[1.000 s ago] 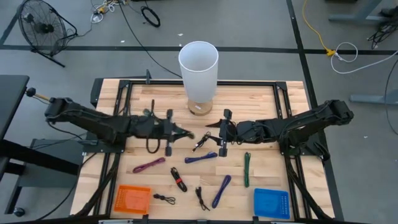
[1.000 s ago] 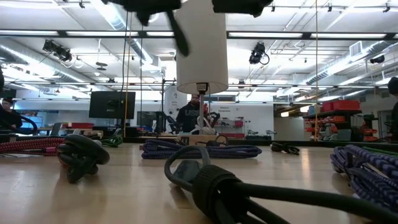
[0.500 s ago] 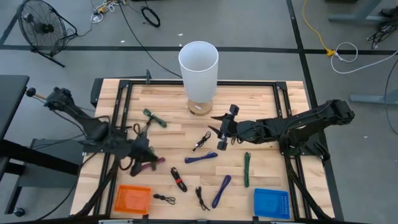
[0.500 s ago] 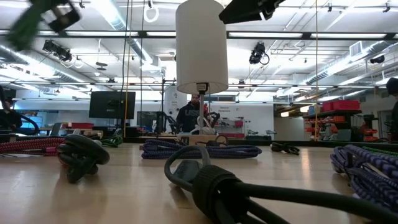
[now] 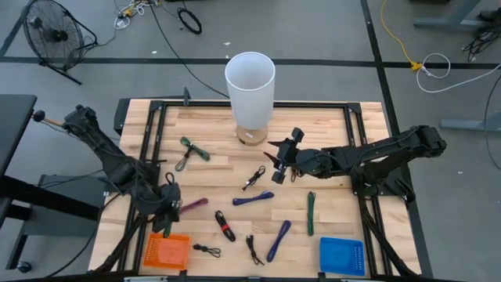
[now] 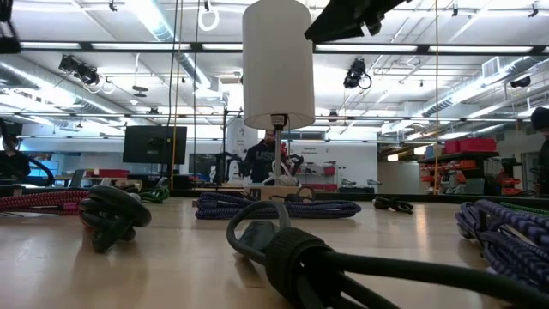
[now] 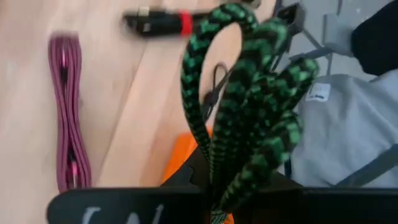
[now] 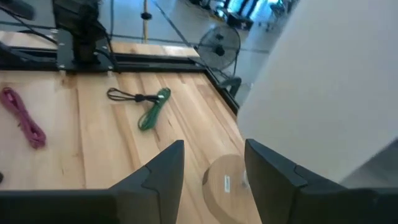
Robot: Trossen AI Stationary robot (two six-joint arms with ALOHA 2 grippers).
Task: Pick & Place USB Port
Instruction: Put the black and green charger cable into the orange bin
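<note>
Your left gripper (image 5: 167, 225) clamped a coiled green-and-black braided cable (image 7: 249, 106) above the orange tray (image 5: 165, 251), its long axis running along the fingers, your right gripper (image 8: 211, 168) stood part open, empty.

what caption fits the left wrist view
Left gripper shut on a green cable above the orange bin.

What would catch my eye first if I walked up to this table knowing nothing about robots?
Probably the tall white cylinder standing at the table's far edge, towering over everything. Next, the bundled cables scattered over the wooden table, purple, blue, black and green, with an orange tray and a blue tray at the near corners. Then the left gripper above the orange tray, its fingers shut on a green-and-black braided cable.
</note>
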